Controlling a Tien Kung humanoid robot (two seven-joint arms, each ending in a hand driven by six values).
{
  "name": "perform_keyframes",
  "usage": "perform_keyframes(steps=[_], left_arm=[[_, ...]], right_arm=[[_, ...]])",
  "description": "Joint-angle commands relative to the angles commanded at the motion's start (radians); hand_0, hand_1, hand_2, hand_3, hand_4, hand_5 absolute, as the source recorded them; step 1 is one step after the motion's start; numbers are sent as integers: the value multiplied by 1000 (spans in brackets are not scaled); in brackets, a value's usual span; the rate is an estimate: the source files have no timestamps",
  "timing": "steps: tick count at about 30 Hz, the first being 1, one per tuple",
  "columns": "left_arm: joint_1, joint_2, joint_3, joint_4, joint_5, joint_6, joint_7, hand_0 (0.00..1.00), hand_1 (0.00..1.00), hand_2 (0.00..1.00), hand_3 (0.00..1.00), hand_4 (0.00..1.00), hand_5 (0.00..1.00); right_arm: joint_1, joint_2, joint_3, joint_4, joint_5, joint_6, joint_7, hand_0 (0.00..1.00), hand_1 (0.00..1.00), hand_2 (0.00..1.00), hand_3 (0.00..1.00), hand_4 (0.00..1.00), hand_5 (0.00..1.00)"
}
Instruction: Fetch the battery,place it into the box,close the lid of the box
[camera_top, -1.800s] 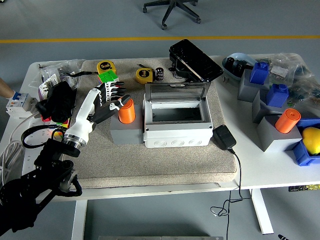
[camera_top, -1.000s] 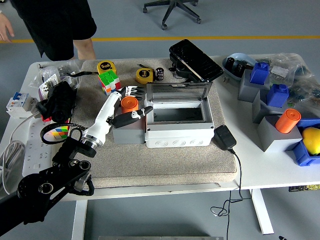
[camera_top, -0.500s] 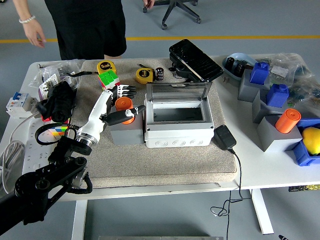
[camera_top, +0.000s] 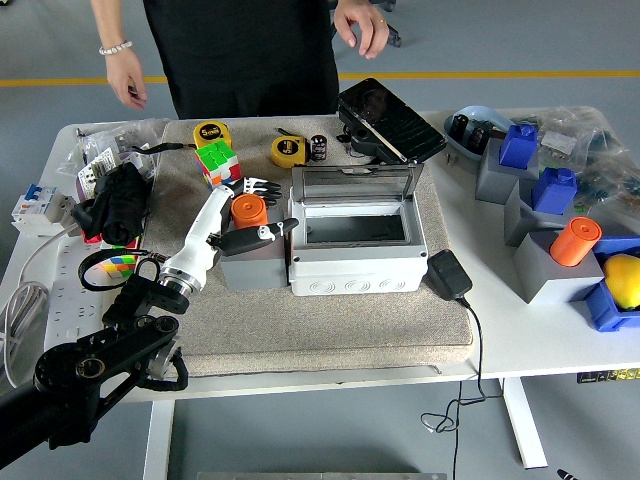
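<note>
**A:** On the grey mat, left of the box (camera_top: 355, 243), the orange battery (camera_top: 247, 211) sits upright on its grey block (camera_top: 252, 266). How far along is this?

**B:** Barely started, I'd say. The left hand (camera_top: 250, 214) is around the battery, fingers (camera_top: 262, 186) behind it and thumb in front, but they look loose, not clamped yet. The box is empty with its lid (camera_top: 352, 182) up. So grab, drop in and close are all left. A person (camera_top: 240, 50) stands at the desk's far side, hands off everything.
</note>
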Motion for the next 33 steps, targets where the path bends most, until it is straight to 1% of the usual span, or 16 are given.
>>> perform_keyframes(steps=[1,6,7,12,13,18,19,24,25,30,31,33], left_arm=[[-3,0,5,1,-8,0,-1,531,576,559,568,998,183],[-11,-2,18,9,-42,-7,-9,531,576,559,568,998,183],[-13,-3,21,12,-49,-8,-11,430,502,521,546,998,27],[-23,-7,37,27,-77,-4,-19,430,502,521,546,998,27],[-24,-7,40,29,-82,-3,-20,321,403,429,495,998,2],[-28,-9,45,34,-104,6,-31,321,403,429,495,998,2],[-30,-10,44,36,-112,8,-35,242,304,336,395,986,2],[-36,-14,47,44,-137,14,-46,242,304,336,395,986,2],[-36,-14,47,44,-138,14,-47,216,269,275,365,962,2],[-39,-17,49,45,-146,19,-53,216,269,275,365,962,2],[-39,-17,49,45,-147,21,-55,198,210,240,324,944,2],[-41,-17,50,46,-147,22,-53,198,210,240,324,944,2]], right_arm=[[0,0,-1,0,1,0,0,579,639,662,580,941,497],[0,0,-2,0,-1,0,0,579,639,662,580,941,497],[0,-1,-3,0,0,0,0,578,639,662,579,940,497],[1,-1,-5,0,1,0,0,578,639,662,579,940,497],[1,0,-5,0,1,0,0,578,639,662,579,940,497],[1,-1,-5,0,2,0,0,578,639,662,579,940,497],[1,0,-4,0,1,-1,0,575,638,662,579,940,497],[2,0,-7,0,0,-2,1,575,638,662,579,940,497],[3,0,-7,0,0,-2,1,579,639,662,578,940,497],[2,0,-7,0,1,-3,2,579,639,662,578,940,497],[2,0,-8,0,2,-3,2,580,638,662,577,939,497],[4,0,-8,0,3,-3,3,580,638,662,577,939,497]])
